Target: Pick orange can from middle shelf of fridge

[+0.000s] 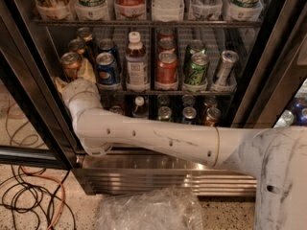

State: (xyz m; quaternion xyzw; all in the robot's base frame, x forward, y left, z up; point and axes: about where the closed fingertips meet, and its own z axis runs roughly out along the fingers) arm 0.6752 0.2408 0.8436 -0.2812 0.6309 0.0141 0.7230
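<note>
The orange can (pixel 70 63) stands at the front of the leftmost lane on the middle shelf (pixel 158 91) of the fridge (pixel 25 66). Two more cans of the same kind stand behind it. My gripper (pixel 73 76) has reached into that lane from below and is open. One tan finger (pixel 87 70) stands between the orange can and the blue Pepsi can (pixel 106 67). The other finger (pixel 59 84) shows low at the can's left. The can stands upright on the shelf. My white arm (pixel 158 138) crosses in front of the lower shelf.
To the right along the middle shelf stand a white-capped bottle (pixel 137 61), red cans (pixel 167 68), green cans (pixel 197 70) and a silver can (pixel 225 66). More drinks fill the shelf above. Below are the ribbed steel base (pixel 168 176), a crumpled plastic bag (pixel 148 210) and floor cables (pixel 29 195).
</note>
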